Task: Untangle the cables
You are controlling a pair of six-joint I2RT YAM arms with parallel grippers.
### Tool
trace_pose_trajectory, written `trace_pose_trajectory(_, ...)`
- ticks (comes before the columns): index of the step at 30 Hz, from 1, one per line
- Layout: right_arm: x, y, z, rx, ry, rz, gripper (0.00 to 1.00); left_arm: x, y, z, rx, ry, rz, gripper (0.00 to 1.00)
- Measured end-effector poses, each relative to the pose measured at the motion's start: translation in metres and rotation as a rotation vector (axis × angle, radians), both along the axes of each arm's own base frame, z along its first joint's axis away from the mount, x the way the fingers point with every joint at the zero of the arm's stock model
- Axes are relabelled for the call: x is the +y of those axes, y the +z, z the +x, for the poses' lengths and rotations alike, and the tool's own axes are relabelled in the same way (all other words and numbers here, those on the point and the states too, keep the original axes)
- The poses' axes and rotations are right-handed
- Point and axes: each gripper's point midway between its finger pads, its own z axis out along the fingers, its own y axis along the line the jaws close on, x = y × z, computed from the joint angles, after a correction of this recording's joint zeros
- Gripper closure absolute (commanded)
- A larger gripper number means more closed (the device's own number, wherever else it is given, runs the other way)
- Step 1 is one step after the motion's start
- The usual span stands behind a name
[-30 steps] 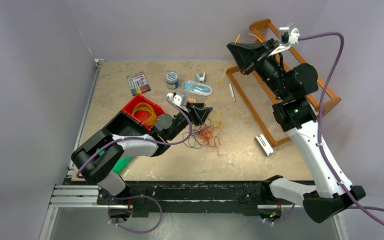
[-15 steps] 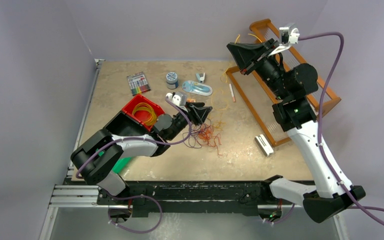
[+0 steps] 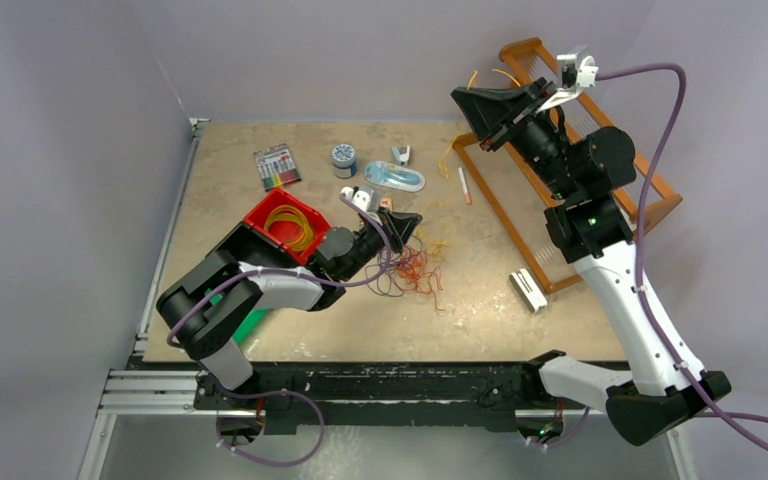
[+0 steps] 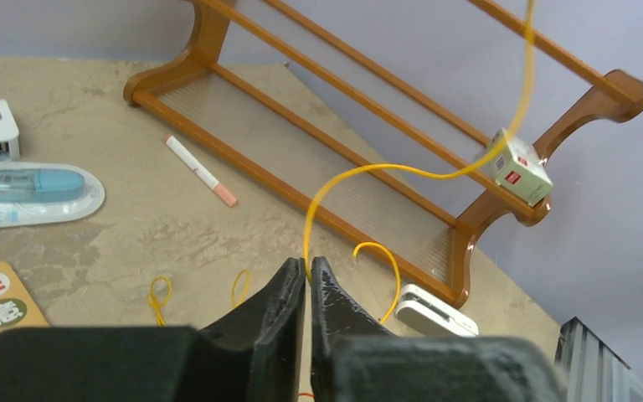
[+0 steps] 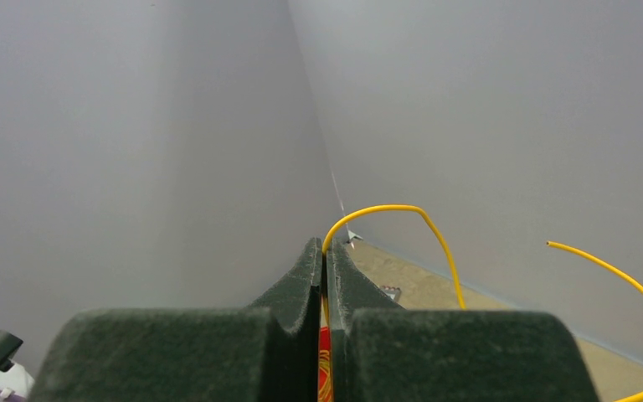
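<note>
Tightly, my left fingers [image 4: 307,275] and raised right fingers [image 5: 325,258] each pinch a thin, smooth yellow cable [image 4: 402,170], while the wiry orange-purple tangle [image 3: 415,268] lies on the counter [image 3: 230,160] between red bin [image 3: 258,212] and wooden rack [image 3: 505,218].

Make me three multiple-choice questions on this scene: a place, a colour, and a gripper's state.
1. Where do the coiled yellow cables lie? A in the red bin; B on a chair; C in a drawer.
2. What colour is the cable in the left gripper? A purple; B yellow; C orange.
3. The right gripper is: A wide open; B shut on nothing; C shut on the yellow cable.
Answers: A, the loops sit inside the bin; B, a yellow strand leaves its closed fingers; C, its fingers meet on the strand.
</note>
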Motion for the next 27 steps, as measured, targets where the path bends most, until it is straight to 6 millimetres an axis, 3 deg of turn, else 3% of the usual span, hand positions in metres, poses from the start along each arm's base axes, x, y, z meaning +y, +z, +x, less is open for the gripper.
trace_pose_trajectory(5, 0.0, 0.0, 0.0, 0.0, 0.0, 0.0, 1.0, -0.004, -0.015, 0.001, 0.033, -0.008, 0.015, 1.0)
trace_pose_trajectory(15, 0.0, -0.001, 0.001, 0.003, 0.0, -0.001, 1.0, -0.002, -0.013, 0.001, 0.028, -0.004, 0.016, 1.0)
trace_pose_trajectory(21, 0.0, -0.001, 0.001, 0.003, 0.0, -0.001, 1.0, 0.001, 0.0, -0.001, 0.003, -0.002, 0.017, 0.68)
trace_pose_trajectory(27, 0.0, -0.001, 0.0, 0.003, 0.001, 0.0, 1.0, 0.002, 0.005, -0.002, -0.007, -0.002, 0.01, 0.6)
